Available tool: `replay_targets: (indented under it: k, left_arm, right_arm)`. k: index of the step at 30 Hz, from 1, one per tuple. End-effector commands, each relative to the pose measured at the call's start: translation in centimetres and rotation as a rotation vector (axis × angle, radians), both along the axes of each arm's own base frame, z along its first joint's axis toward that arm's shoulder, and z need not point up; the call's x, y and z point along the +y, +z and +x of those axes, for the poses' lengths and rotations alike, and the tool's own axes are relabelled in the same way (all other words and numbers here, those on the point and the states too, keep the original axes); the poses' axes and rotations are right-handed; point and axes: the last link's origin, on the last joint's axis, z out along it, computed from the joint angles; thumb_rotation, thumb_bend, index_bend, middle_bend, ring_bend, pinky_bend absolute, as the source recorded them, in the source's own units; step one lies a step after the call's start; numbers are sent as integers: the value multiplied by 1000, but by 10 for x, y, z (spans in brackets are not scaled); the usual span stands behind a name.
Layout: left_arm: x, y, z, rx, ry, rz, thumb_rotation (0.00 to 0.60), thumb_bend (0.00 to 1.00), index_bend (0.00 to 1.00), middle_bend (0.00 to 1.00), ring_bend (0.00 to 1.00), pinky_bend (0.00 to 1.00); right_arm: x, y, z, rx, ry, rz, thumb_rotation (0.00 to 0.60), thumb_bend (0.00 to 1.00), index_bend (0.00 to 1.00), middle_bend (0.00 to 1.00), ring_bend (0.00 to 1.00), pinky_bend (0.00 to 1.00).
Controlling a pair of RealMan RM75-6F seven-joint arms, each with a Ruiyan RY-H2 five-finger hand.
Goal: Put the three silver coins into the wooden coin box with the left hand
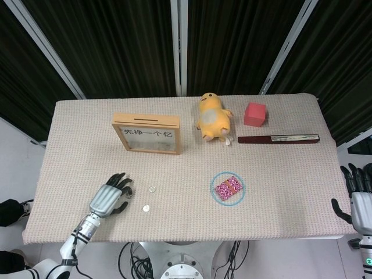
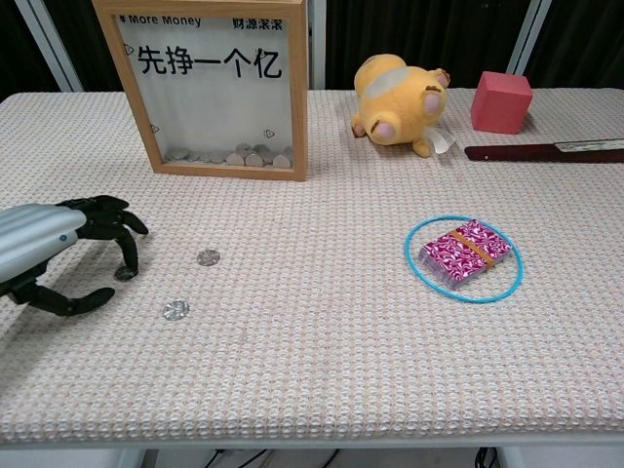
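Left hand over a coin
Fingers spread and curved, fingertip on it, nothing held; two coins beside.

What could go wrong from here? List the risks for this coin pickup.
1. The left hand has a fingertip on a thin flat coin lying on the textured tablecloth; it may slide rather than lift.
2. Two more coins lie close by and could get knocked.
3. The wooden coin box has a narrow top slot; a coin might miss it.
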Motion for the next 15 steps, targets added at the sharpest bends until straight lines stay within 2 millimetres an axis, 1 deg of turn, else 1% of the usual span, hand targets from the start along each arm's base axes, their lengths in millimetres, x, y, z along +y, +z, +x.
replay_targets:
  k: [1,15]
  left_arm:
    - [1,-1,0,2,-1,0,600,287,392,169,33,93]
    - [5,-5,0,15,-6,1,600,286,394,169,33,92]
  right_arm:
    - [0,0,0,0,-2,4,600,297,0,0,0,0]
    - [-2,-2,-2,2,-15,16,600,300,0,0,0,0]
